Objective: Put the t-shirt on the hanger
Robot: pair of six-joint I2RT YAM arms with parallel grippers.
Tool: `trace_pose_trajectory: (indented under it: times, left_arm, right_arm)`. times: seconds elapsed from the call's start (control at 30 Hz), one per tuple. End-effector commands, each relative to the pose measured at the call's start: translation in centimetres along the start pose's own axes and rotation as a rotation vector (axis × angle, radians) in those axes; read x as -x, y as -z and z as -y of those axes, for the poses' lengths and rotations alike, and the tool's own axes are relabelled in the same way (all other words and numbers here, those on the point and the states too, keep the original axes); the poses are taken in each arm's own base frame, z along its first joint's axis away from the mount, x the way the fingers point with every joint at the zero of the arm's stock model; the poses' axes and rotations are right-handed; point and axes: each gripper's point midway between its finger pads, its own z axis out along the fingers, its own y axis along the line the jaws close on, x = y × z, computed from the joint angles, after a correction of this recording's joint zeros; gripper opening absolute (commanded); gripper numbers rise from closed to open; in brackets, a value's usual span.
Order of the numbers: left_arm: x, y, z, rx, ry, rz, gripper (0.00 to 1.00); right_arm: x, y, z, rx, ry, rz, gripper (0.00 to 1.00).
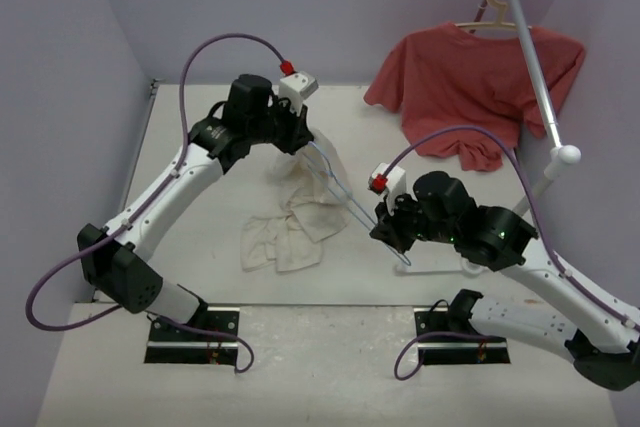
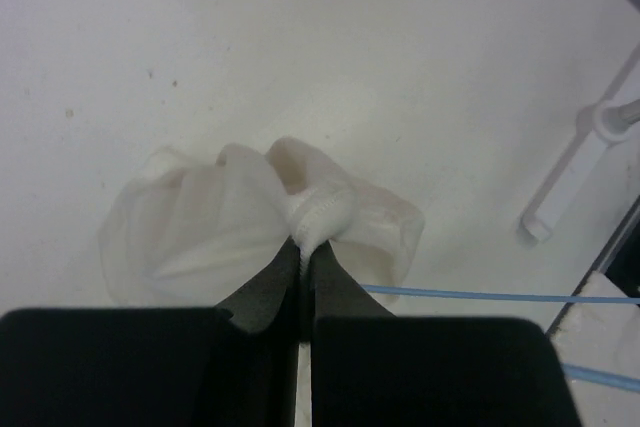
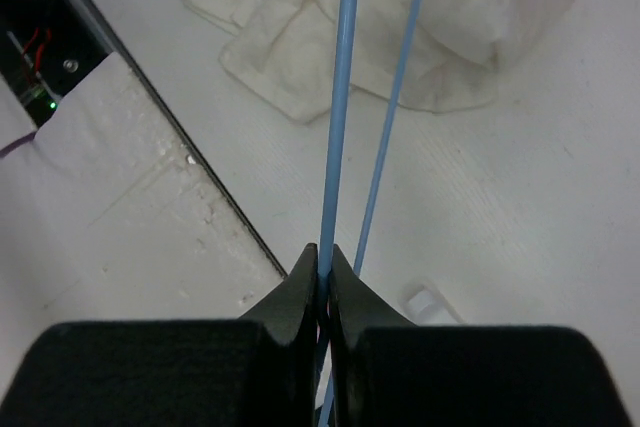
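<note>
The left gripper is clenched on a bunched fold of the t-shirt, which fans out loosely from the pinch above the table; in the top view the cloth trails down from that grip to a crumpled heap on the tabletop. To the right of the t-shirt, the right gripper is squeezed tight on one wire of the hanger; the blue frame slants up from there to the raised top of the t-shirt, and its far end may sit inside the cloth (the hook shows in front of it, by the left gripper's fingertips). Bare tabletop lies left of the t-shirt as far as the wall, and in front of it toward the near edge; behind and right of the t-shirt, the red t-shirt drapes from the rail.
</note>
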Motion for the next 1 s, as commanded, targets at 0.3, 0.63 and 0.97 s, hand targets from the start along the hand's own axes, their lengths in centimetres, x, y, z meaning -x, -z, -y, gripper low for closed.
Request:
trace_pose_trajectory:
  times: [0.3, 0.63, 0.97]
  left_arm:
    - [7.5, 14.3, 7.8, -0.252, -0.465, 0.211, 0.0]
    - [8.4, 16.8, 10.7, -0.358, -0.521, 0.348, 0.0]
    - [10.6, 14.4, 11.5, -0.455, -0.424, 0.334, 0.0]
  right_arm:
    - [11.0, 3.3, -0.6, 0.002, 0.503, 0.506, 0.0]
    - [12.7, 2.0, -2.9, 0.285, 0.433, 0.441, 0.0]
    - [14.3, 0.9, -4.4, 0.337, 0.47, 0.774, 0.0]
